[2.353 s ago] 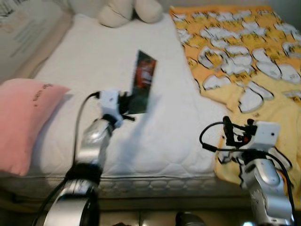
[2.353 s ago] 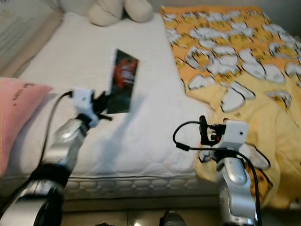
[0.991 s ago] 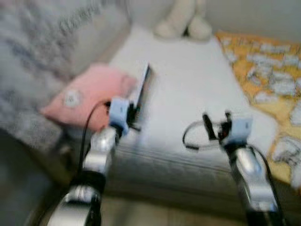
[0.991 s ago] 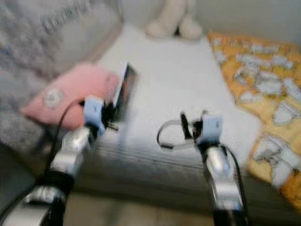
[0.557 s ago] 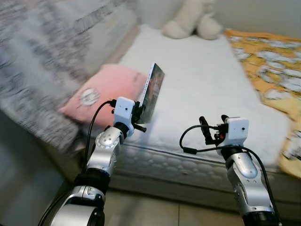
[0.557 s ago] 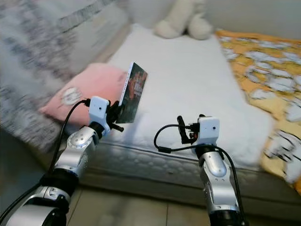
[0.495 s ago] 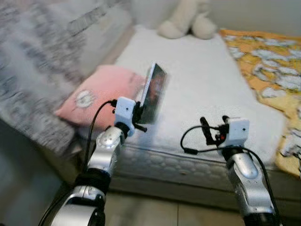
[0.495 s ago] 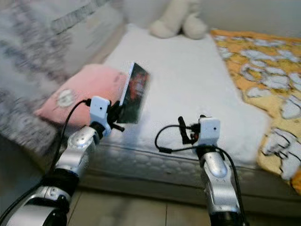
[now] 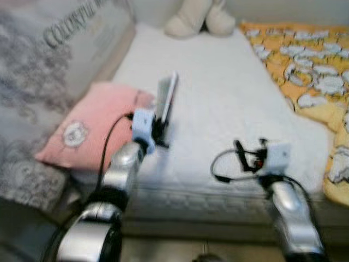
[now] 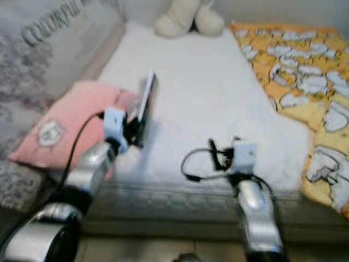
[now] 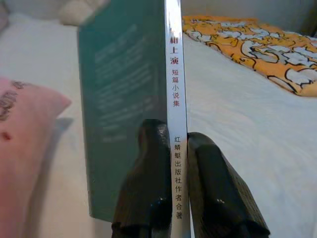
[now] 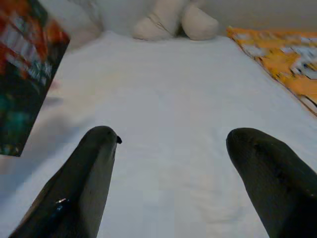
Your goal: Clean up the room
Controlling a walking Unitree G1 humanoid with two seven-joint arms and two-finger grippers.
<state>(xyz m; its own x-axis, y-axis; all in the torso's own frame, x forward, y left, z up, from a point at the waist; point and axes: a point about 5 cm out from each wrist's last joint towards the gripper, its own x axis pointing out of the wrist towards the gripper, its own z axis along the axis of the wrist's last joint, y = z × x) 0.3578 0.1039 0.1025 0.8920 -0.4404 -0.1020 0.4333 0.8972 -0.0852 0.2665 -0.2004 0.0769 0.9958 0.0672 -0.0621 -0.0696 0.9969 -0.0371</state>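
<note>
My left gripper (image 9: 159, 128) is shut on a thin book (image 9: 166, 99), held upright and edge-on above the white mattress (image 9: 218, 103), beside the pink pillow (image 9: 87, 123). The left wrist view shows the book's white spine (image 11: 174, 114) with printed characters and its green cover (image 11: 124, 109), pinched between the two black fingers (image 11: 148, 163). My right gripper (image 12: 173, 144) is open, hovering over the mattress near its front edge, with nothing between its fingers (image 12: 94, 168). The book's colourful front cover (image 12: 25, 74) shows at the side of the right wrist view.
A yellow blanket with white patterns (image 9: 311, 71) covers the bed's right side. A cream plush toy (image 9: 199, 19) sits at the far end. A grey printed cushion (image 9: 49, 60) lies along the left. The floor runs below the mattress's front edge (image 9: 218, 202).
The camera has swung and tilted, so the bed now sits more centred. The book stays in my left gripper, now more edge-on. The right gripper remains open.
</note>
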